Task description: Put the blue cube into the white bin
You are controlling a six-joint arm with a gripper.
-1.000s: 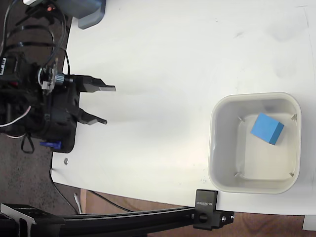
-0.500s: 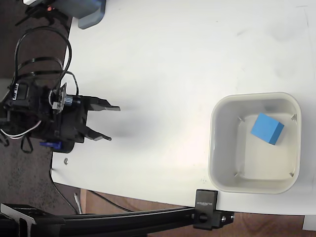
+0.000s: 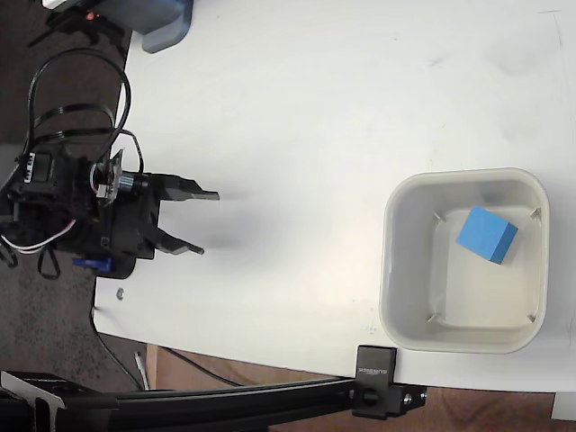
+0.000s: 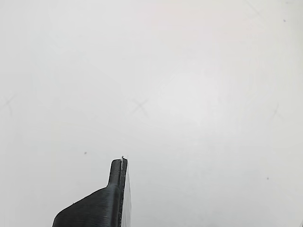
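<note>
Bright, even light washes out the white table [image 3: 315, 108], with a soft shadow beside the pincer [image 3: 209, 222]

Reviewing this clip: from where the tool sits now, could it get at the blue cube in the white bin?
Probably yes. The tool is open and empty at the table's left edge, bare tabletop lies between, and the blue cube sits uncovered in the open-topped white bin. Arm reach itself cannot be judged.

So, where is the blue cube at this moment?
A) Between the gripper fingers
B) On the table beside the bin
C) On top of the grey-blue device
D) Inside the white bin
D: in the fixed view the blue cube lies on the floor of the white bin, while the gripper is open and empty, far to the left of the bin.
</note>
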